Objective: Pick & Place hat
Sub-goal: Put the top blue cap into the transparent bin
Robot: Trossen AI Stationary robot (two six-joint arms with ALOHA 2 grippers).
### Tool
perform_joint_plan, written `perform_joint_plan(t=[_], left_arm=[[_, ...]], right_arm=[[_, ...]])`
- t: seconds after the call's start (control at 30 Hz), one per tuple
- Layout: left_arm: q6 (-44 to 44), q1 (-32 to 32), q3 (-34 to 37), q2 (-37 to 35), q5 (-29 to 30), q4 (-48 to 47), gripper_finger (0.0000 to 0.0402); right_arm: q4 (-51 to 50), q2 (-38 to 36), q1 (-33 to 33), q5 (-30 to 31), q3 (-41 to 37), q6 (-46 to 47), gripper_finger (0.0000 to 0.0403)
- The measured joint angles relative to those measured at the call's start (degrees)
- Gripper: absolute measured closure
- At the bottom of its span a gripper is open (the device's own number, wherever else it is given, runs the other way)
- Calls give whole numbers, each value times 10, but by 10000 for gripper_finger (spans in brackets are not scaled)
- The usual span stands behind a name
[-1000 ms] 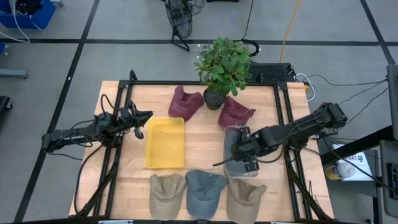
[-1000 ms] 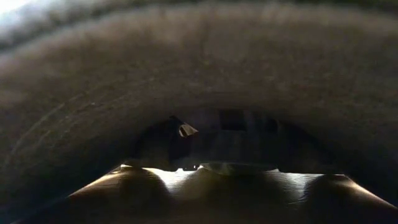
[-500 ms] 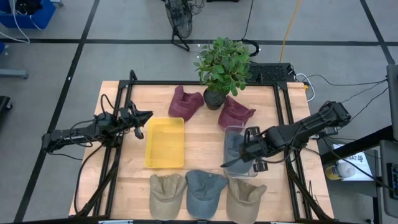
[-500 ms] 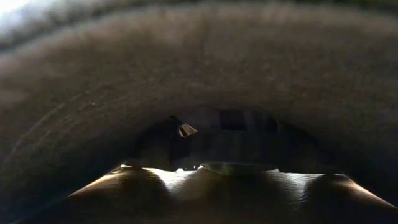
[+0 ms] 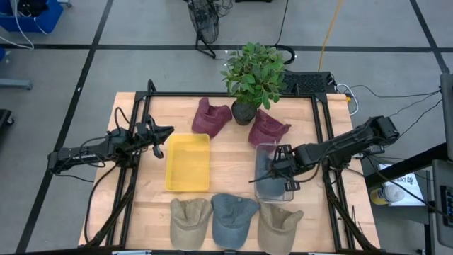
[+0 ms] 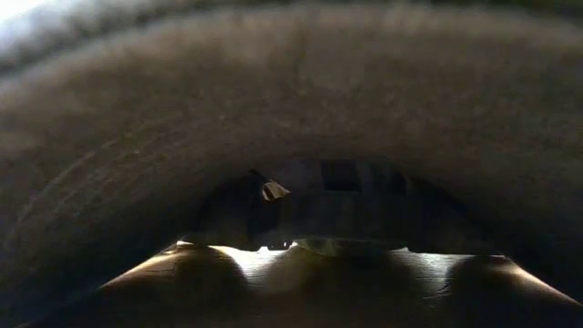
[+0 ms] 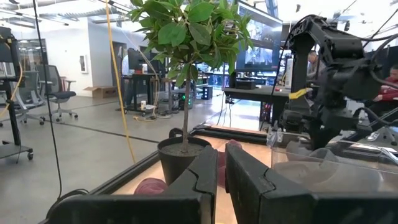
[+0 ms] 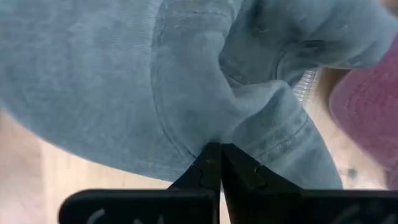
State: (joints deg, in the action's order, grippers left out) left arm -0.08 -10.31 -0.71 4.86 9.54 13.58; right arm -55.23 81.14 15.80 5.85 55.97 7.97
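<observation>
Right gripper point(image 8: 219, 155), over the clear bin point(image 5: 259, 188) at table's 4 o'clock, pinches a thin fold of the blue-grey hat point(image 8: 186, 81). Such a slight bite may slip on lifting, or the brim may catch the bin wall. Left gripper point(image 7: 221, 177) waits at 9 o'clock, nearly closed on nothing.

blue-grey hat point(image 8: 205, 81) | crumpled | inside clear bin point(image 5: 272, 195) | table's right side
</observation>
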Motion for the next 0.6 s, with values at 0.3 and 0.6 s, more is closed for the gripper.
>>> perform_joint_plan(t=[0.3, 0.6], left_arm=[[1, 0, 0, 0, 0, 0, 364], [1, 0, 0, 0, 0, 0, 364]], right_arm=[[19, 0, -16, -15, -13, -3, 402], [-2, 0, -15, -16, 77, -29, 395]])
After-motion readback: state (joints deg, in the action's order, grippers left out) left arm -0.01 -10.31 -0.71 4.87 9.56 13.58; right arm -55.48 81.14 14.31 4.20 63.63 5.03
